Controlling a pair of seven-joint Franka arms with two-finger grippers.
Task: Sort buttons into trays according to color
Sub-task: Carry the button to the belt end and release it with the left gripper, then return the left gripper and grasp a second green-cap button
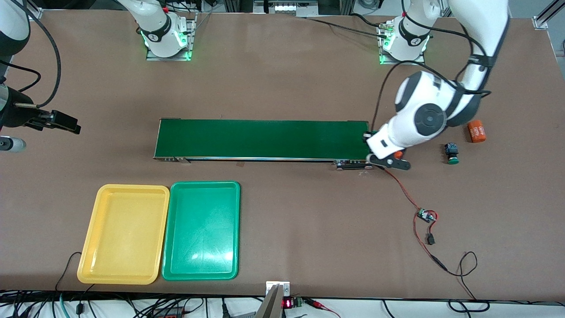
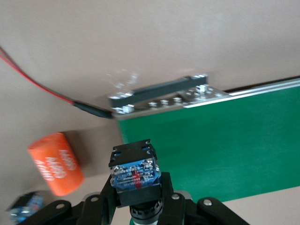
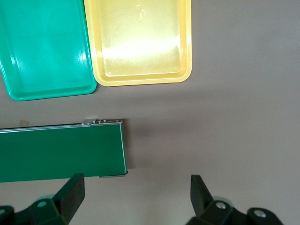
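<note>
My left gripper (image 2: 136, 197) (image 1: 392, 161) is shut on a button (image 2: 135, 171) with a dark blue-black square body. Its cap points down between the fingers and its colour does not show. The gripper hangs over the table just off the conveyor belt's (image 1: 262, 139) corner at the left arm's end. A green-capped button (image 1: 451, 153) lies on the table toward that end. Part of another dark button (image 2: 23, 208) shows beside an orange cylinder (image 2: 56, 164). The yellow tray (image 1: 124, 233) and green tray (image 1: 202, 229) sit side by side, nearer the camera than the belt. My right gripper (image 3: 136, 187) (image 1: 66, 122) waits open, high over the right arm's end of the table.
An orange cylinder (image 1: 476, 131) with printed text lies past the green-capped button toward the left arm's end. A red wire (image 1: 404, 190) runs from the belt's motor bracket (image 1: 353, 164) to a small circuit board (image 1: 426, 216) and loops toward the table's front edge.
</note>
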